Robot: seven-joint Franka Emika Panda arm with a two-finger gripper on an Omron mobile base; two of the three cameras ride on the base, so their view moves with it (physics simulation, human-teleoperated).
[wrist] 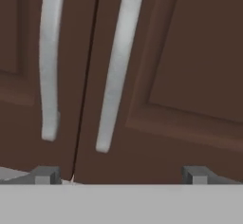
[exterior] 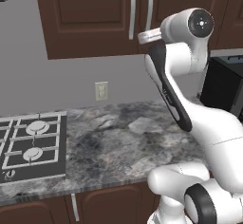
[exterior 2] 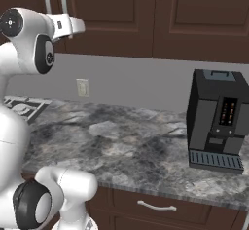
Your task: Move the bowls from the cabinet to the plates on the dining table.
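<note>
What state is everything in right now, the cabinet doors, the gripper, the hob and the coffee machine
cabinet: both doors shut, handles untouched
gripper: open, holding nothing, facing the door handles
gas hob: no flame, nothing on it
coffee machine: upright on the counter

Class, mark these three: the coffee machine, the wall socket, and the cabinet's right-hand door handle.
coffee machine point(exterior 2: 216, 119), right base view, on its black front.
wall socket point(exterior: 101, 91), left base view, centre of the plate.
right-hand door handle point(wrist: 118, 66), hand view, mid-bar.
</note>
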